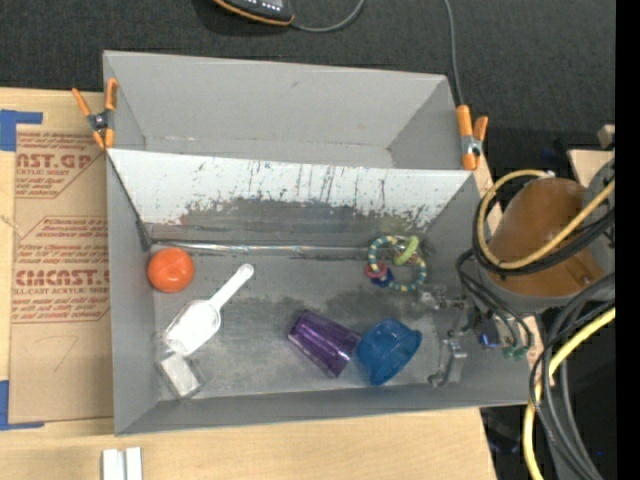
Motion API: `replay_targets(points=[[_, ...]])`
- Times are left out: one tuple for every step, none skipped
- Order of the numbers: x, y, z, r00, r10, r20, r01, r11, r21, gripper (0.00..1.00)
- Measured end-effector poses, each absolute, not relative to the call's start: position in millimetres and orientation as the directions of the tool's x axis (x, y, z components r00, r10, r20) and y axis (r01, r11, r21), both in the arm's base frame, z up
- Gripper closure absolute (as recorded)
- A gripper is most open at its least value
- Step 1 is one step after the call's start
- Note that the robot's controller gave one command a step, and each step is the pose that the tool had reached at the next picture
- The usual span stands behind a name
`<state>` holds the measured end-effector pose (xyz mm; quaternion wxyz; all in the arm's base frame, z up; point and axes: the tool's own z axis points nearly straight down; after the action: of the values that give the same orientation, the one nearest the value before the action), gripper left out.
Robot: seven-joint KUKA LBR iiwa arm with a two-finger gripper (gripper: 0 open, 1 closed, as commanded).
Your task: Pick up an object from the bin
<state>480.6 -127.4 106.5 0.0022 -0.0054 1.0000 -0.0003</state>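
1. Gripper (pixel 446 336) sits low at the right side of the bin (pixel 280 118), close to the right wall, and the arm comes in from the right with its cables looped behind it
2. Its two metal fingers (pixel 443 370) stand spread apart, one toward the far side and one toward the near side, with nothing but grey floor between them: released and empty
3. Nearest thing is a blue cup (pixel 388 351), tipped on its side on the floor in the near right part of the bin; it is just beside the gripper on its left, not between the fingers, and I cannot tell whether they touch
4. Next along, a purple cup (pixel 323 342) also lies on its side, right up against the blue cup's left
5. Beyond the blue cup there is a beaded ring (pixel 395 262) of many colours, at the foot of the far wall, near the far finger but apart from it
6. Well away on the left are an orange ball (pixel 170 269) by the left wall, a white scoop (pixel 203 318) with its handle slanting toward the far side, and a small white block (pixel 180 376) in the near left corner
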Motion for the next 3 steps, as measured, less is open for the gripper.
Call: replay_targets(points=[[493.5, -144, 69, -0.960, -0.280, -0.012, -0.280, 0.960, -0.006, 0.00], [488.2, -131, 70, -1.000, 0.015, -0.009, 0.015, 1.000, -0.002, 0.00], [486.7, -112, 71, -0.993, 0.114, -0.008, 0.114, 0.993, -0.001, 0.00]])
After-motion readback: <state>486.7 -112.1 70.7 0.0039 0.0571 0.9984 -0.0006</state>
